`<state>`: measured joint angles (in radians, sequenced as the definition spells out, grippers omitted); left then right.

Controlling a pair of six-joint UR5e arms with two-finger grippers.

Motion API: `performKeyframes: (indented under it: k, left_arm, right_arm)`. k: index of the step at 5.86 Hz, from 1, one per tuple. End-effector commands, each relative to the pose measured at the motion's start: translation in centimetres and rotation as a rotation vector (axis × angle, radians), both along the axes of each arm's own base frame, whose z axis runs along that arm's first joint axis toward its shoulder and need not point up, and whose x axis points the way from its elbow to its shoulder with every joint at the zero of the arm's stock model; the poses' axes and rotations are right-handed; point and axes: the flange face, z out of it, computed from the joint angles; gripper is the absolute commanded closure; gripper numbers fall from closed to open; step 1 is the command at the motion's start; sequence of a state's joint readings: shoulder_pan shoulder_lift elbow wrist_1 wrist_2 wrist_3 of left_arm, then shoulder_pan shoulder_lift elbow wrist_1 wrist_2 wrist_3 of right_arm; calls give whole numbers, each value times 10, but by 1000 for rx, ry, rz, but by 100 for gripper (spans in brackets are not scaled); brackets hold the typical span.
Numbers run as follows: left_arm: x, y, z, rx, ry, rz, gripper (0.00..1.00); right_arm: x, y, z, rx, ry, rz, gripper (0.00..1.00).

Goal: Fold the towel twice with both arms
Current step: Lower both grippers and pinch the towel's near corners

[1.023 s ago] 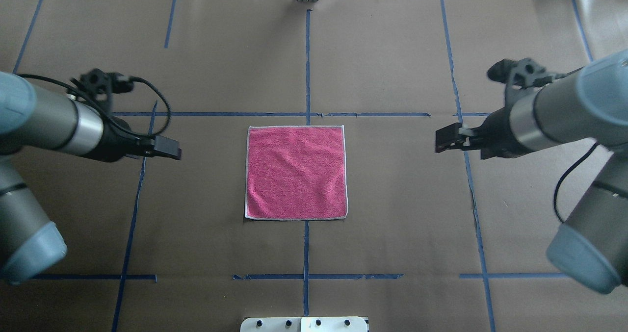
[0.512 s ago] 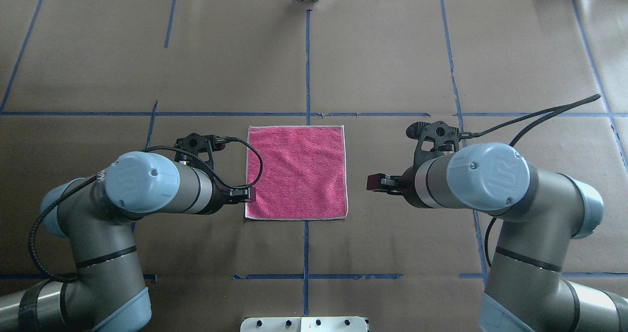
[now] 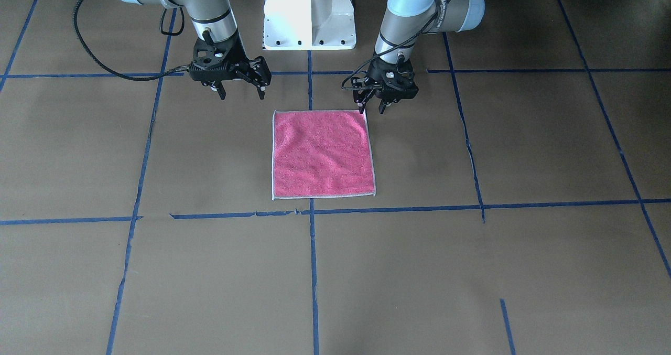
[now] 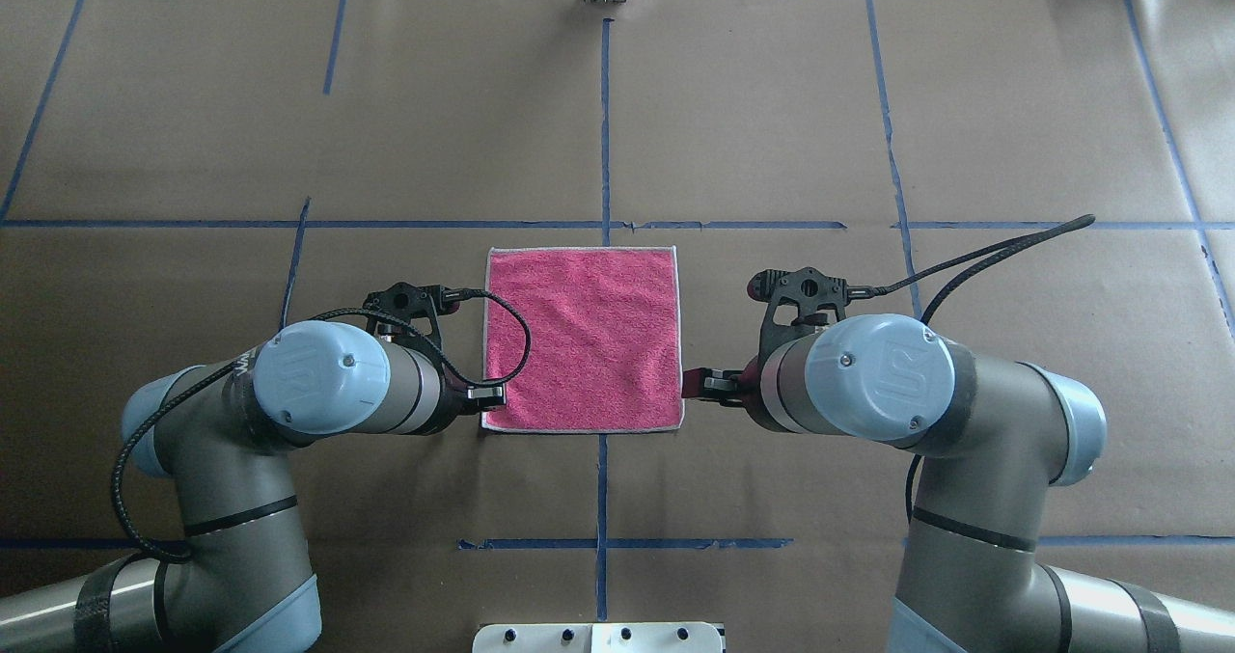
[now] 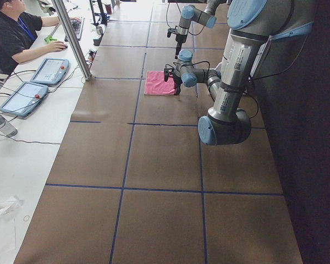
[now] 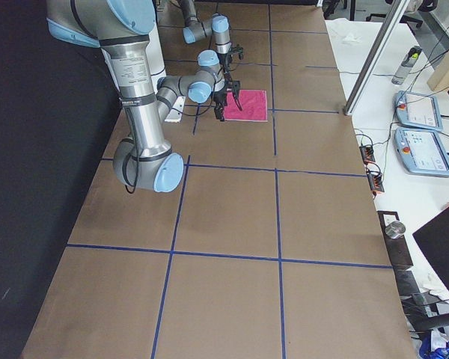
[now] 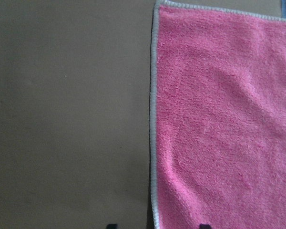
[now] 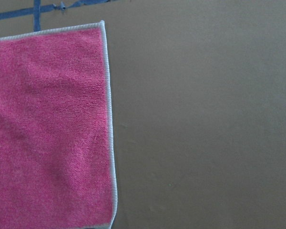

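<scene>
The towel (image 4: pixel 582 340) lies flat on the table, pink face up, with pale grey edging; it also shows in the front view (image 3: pixel 322 153). My left gripper (image 3: pixel 371 106) is open, and its jaws straddle the towel's near-left corner. In the left wrist view its two fingertips (image 7: pixel 205 225) stand on either side of the towel's edge (image 7: pixel 154 119). My right gripper (image 3: pixel 241 94) is open and empty, a little above the table just outside the near-right corner. In the overhead view it (image 4: pixel 697 383) reaches the towel's right edge. The right wrist view shows the towel (image 8: pixel 47 129) but no fingers.
The white pedestal base (image 3: pixel 309 14) stands at the robot's side of the table. Blue tape lines (image 4: pixel 604 122) cross the brown table cover. An operator (image 5: pixel 14 36) sits at a side desk with tablets (image 5: pixel 49 69) behind a metal post (image 5: pixel 71 38).
Both arms have swung in from the table's sides toward the near edge of the towel. The left gripper reached the near-left corner; the right gripper closed in on the right edge. The towel has not moved.
</scene>
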<state>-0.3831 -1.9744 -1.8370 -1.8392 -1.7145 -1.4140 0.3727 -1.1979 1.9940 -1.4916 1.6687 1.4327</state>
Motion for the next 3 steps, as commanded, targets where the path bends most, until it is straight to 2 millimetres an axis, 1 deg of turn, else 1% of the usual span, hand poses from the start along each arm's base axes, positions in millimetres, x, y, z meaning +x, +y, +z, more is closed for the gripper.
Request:
performKeyframes:
  k: [1, 2, 3]
  left_arm:
    - [11, 15, 1, -2, -4, 29, 48]
    - [13, 18, 1, -2, -4, 35, 57]
    - [17, 18, 1, -3, -6, 38, 57]
  right_arm:
    - [-15, 5, 3, -5, 15, -17, 1]
    - [-16, 5, 7, -7, 23, -16, 1]
    - [-17, 7, 5, -6, 20, -19, 1]
